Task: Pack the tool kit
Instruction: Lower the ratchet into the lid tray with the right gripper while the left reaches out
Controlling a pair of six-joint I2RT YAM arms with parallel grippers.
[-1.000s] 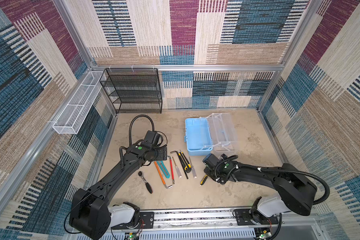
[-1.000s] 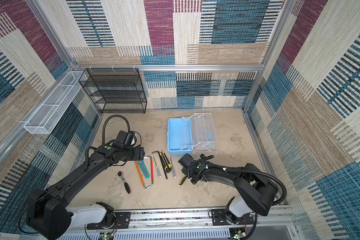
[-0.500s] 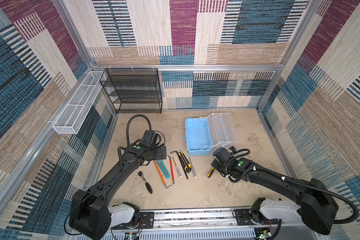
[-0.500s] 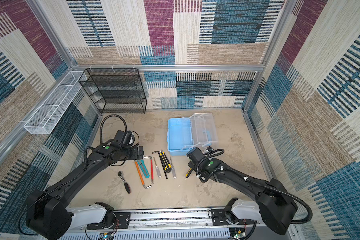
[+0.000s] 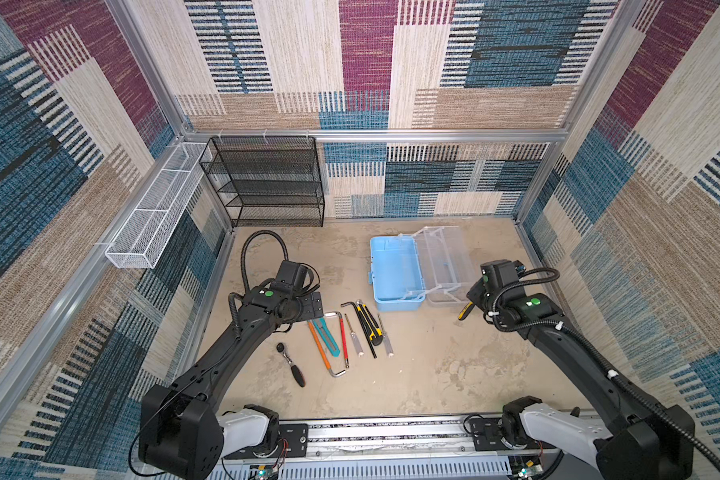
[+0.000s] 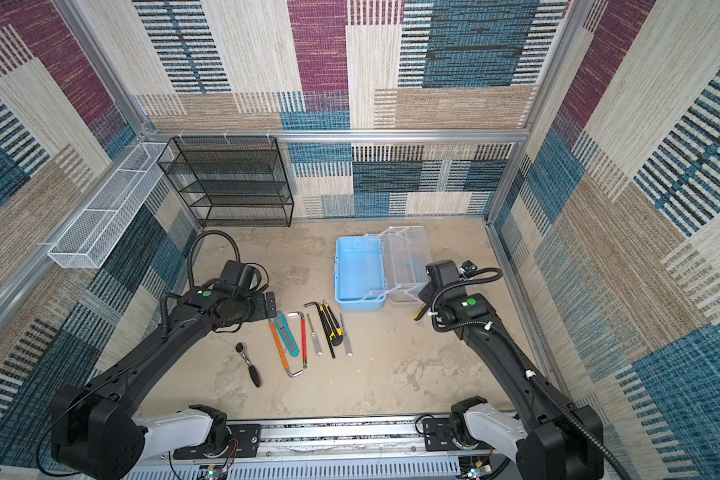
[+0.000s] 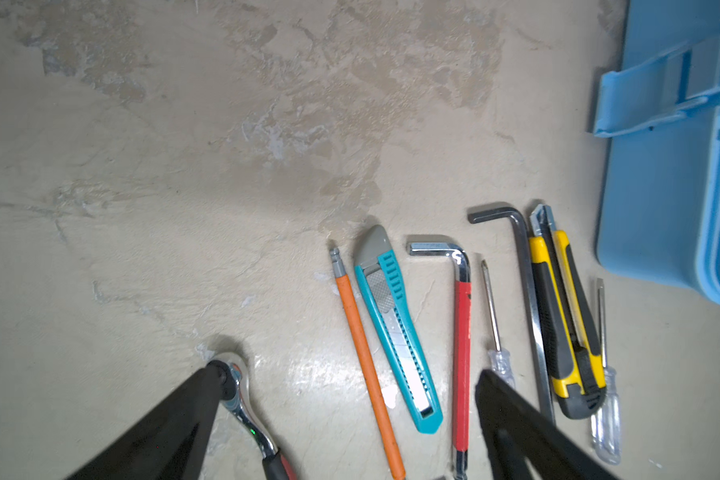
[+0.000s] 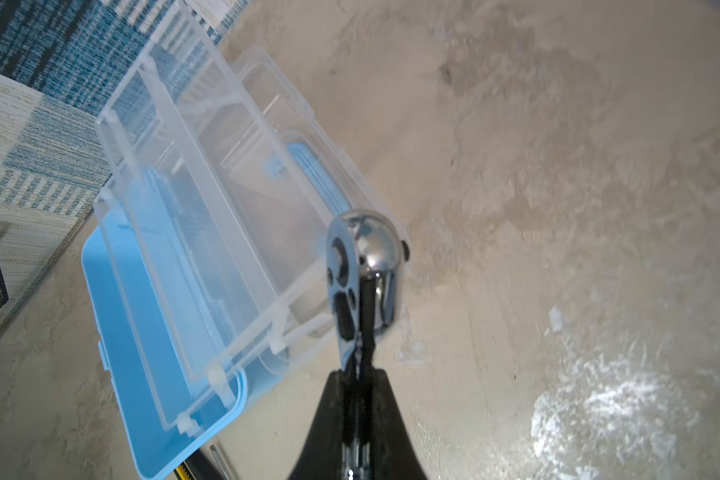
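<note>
Currently the right end effector (image 8: 358,374) pinches narrowly on a chrome ratchet (image 8: 362,257), at four o'clock of the open light blue toolbox (image 5: 393,270), which sits at one o'clock of the table (image 5: 433,374) middle. The left end effector (image 7: 348,374) gapes wide, holding nothing, over the loose tools (image 5: 350,332) at the toolbox's seven o'clock.

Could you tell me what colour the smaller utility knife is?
The smaller utility knife is teal with a grey nose, clearest in the left wrist view.
</note>
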